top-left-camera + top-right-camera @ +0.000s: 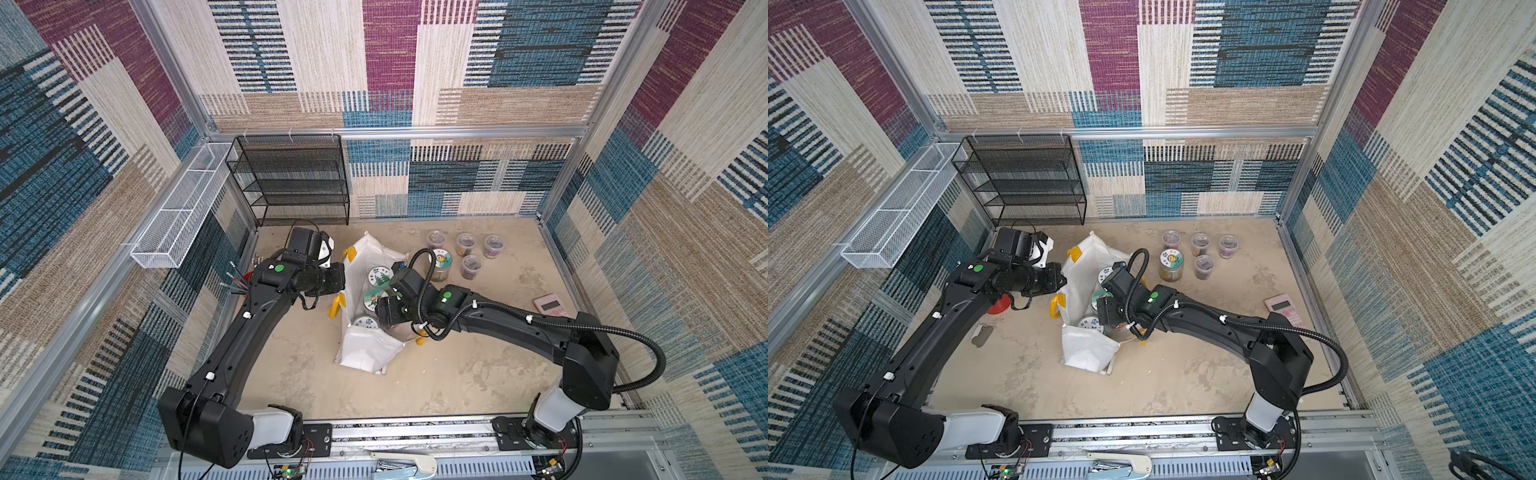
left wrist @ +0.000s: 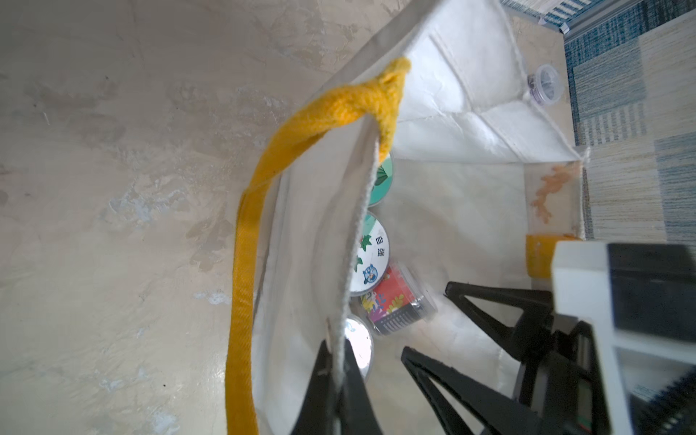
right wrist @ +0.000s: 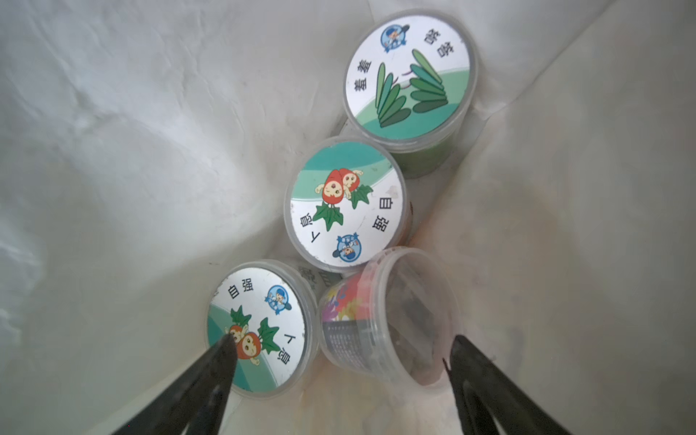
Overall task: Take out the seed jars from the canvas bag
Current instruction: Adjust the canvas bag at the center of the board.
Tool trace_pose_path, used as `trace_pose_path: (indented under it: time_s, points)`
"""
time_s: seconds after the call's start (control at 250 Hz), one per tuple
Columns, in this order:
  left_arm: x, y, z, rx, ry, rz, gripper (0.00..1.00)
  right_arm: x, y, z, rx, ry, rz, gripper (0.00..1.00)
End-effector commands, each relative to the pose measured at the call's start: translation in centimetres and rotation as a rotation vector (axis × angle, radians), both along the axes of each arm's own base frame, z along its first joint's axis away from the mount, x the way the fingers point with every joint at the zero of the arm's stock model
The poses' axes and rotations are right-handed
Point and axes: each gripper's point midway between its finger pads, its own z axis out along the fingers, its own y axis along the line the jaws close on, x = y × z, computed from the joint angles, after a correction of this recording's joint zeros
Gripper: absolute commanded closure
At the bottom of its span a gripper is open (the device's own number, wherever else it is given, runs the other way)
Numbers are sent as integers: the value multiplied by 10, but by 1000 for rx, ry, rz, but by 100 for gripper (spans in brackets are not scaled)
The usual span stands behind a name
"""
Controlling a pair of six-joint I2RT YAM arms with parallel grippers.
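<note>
On the sandy tabletop [image 1: 457,374], about mid-floor, the canvas bag [image 1: 365,353] lies slumped with its mouth gaping upward, and seed jars sit both in it and beside it. Both top views show what stands outside, toward the far right: four small clear tubs [image 1: 465,243] [image 1: 1200,244] clustered with one tall picture-lid jar [image 1: 440,264] just beside them, all upright. Inside the bag these views catch only three round lids, partly covered by the right arm. The right wrist view looks straight into the bag [image 3: 113,150] and shows what the top views hide: a grass-lid jar [image 3: 408,77], a middle radish-lid jar [image 3: 344,203] and a nearest radish-lid jar [image 3: 260,327] standing in a row along a fold. A tipped tub [image 3: 391,316] lies on its side against them. The right gripper [image 3: 342,344] stands wide open with nothing held. Its fingers straddle the tipped tub, one fingertip over the nearest lid, though whether it touches cannot be told. Only the left wrist view shows the left gripper [image 2: 337,350] closed tight on the bag's rim, pinching the cloth edge near the yellow handle [image 2: 248,233]. The right gripper's spread fingers [image 2: 414,359] show there too, inside the bag. Farther out, a pink calculator [image 1: 549,305] lies on the right and a red cup [image 1: 998,305] stands by the left arm.
</note>
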Motion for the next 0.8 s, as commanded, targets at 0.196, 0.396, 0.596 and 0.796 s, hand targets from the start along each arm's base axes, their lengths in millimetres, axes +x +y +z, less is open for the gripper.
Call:
trace_pose_path:
  time_s: [0.196,0.396,0.596,0.796]
  points:
    - [32,1,27,105,-108,-69,100,12,17,6,111,-12,-25,11]
    - [34,-3,32,115,-136,-114,100,16,9,-10,112,-12,-94,11]
    - [24,-12,35,48,-175,-148,100,19,5,-22,156,-27,-145,11]
    - [16,-10,29,39,-172,-138,100,24,2,-34,128,-12,-163,13]
